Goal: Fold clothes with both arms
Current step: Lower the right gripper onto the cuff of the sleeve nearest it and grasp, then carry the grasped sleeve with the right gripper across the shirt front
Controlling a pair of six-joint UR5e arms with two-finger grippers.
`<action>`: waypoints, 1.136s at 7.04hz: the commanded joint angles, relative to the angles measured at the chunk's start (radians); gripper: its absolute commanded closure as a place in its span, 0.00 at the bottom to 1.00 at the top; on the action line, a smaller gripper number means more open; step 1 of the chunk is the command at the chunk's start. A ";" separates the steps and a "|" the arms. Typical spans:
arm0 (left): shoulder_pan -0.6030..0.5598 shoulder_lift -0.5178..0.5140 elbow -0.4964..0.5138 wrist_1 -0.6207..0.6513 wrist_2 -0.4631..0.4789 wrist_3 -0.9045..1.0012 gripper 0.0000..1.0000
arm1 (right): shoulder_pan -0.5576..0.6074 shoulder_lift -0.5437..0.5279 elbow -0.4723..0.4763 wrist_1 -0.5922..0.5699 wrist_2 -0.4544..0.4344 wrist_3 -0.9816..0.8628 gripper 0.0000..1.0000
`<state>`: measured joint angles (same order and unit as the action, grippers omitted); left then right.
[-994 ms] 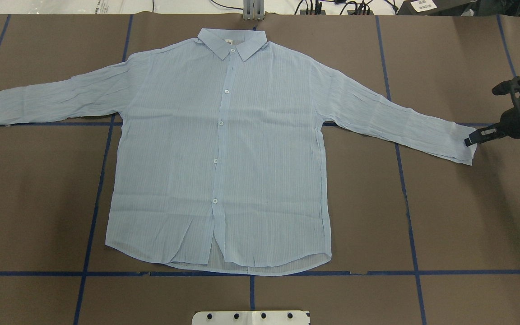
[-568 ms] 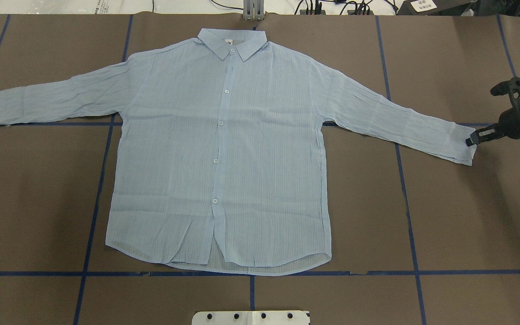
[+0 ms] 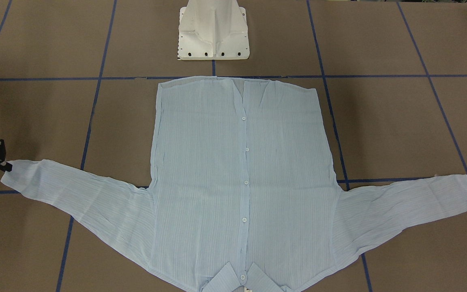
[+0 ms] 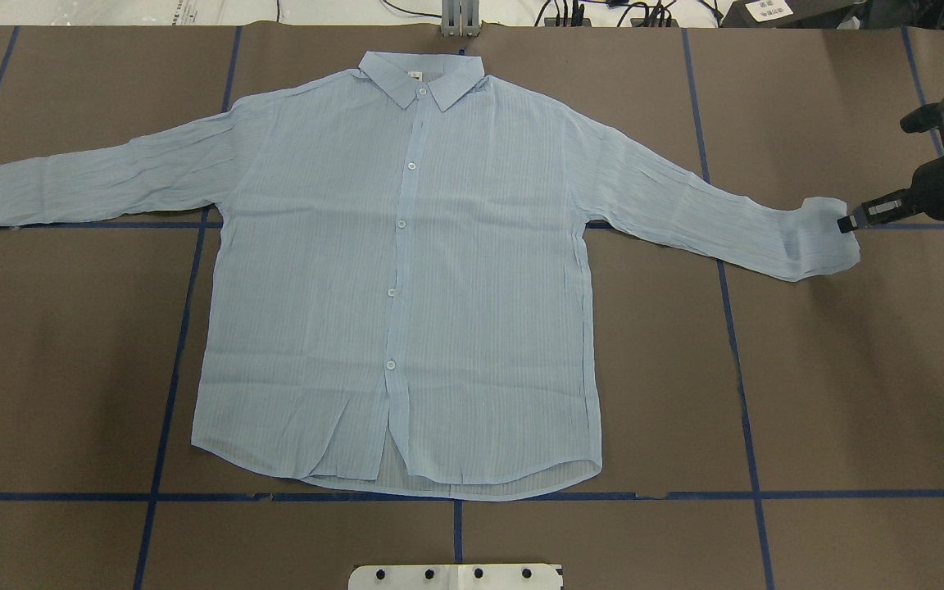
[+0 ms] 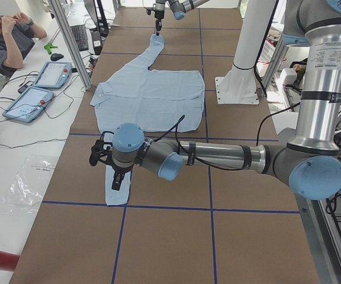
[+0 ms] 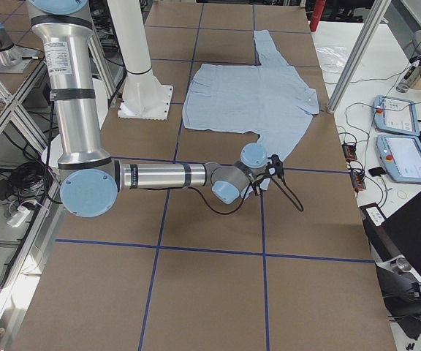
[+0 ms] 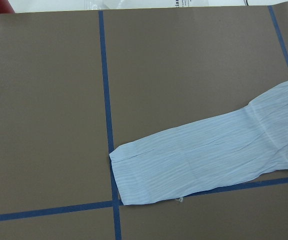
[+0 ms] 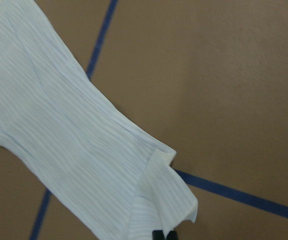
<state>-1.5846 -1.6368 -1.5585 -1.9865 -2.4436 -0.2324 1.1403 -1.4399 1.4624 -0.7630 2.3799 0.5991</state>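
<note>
Thin pale-blue striped button-up shirt (image 4: 406, 270) lies flat, buttons up, on brown grid-taped table (image 4: 832, 393); collar at 12 o'clock in the overhead view. Black two-finger right gripper (image 4: 847, 224) at 3 o'clock, jaws pinched narrow on the sleeve cuff (image 4: 820, 242), which is raised and curled. Left gripper (image 5: 118, 178) hangs over the 9 o'clock sleeve end; cannot tell how its jaws stand.

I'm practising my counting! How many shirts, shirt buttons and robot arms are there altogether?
Shirt: 1
Buttons: 5
Robot arms: 2, the left arm and the right arm
Total: 8
</note>
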 commanded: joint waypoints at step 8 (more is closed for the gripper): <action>0.000 -0.005 0.009 -0.002 0.002 0.002 0.01 | -0.420 0.899 -0.180 -0.214 -0.413 0.755 1.00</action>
<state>-1.5846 -1.6404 -1.5504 -1.9881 -2.4427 -0.2313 0.7840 -0.6809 1.4144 -0.9522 2.0432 1.3539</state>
